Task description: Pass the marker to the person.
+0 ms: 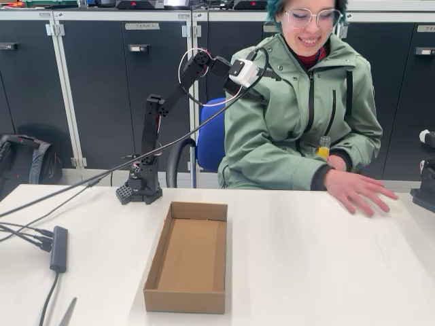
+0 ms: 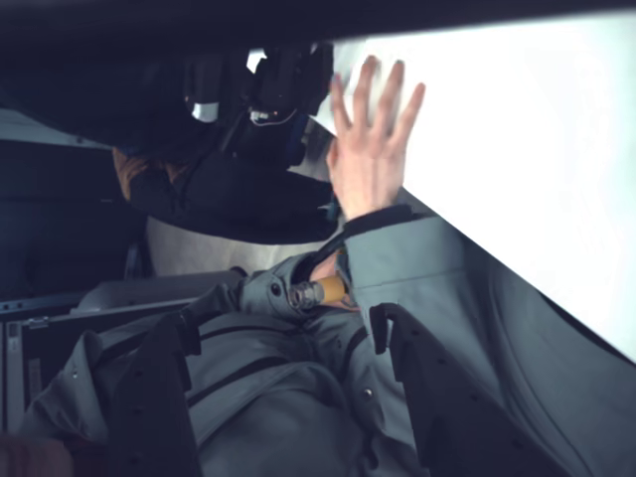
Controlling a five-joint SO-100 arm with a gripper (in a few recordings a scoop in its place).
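Observation:
My gripper [image 1: 270, 73] is raised high on the extended arm, right at the person's [image 1: 299, 115] chest against the sage-green jacket. In the wrist view my gripper [image 2: 283, 328] is open, its two dark fingers [image 2: 149, 397] spread wide with only jacket fabric between them. The marker is out of view. One of the person's hands [image 1: 358, 190] lies flat on the white table [image 1: 306, 272], fingers spread, and appears from above as a hand [image 2: 370, 149]. The other hand holds a small yellow bottle [image 1: 324, 147] near the jacket; the wrist view shows this bottle [image 2: 323, 292] too.
An open empty cardboard box [image 1: 187, 257] lies mid-table in front of the arm's base [image 1: 139, 189]. A dark hub [image 1: 59, 248] with cables sits at the left. A black device [image 1: 427, 185] stands at the right edge. A blue chair [image 1: 211, 139] is behind the table.

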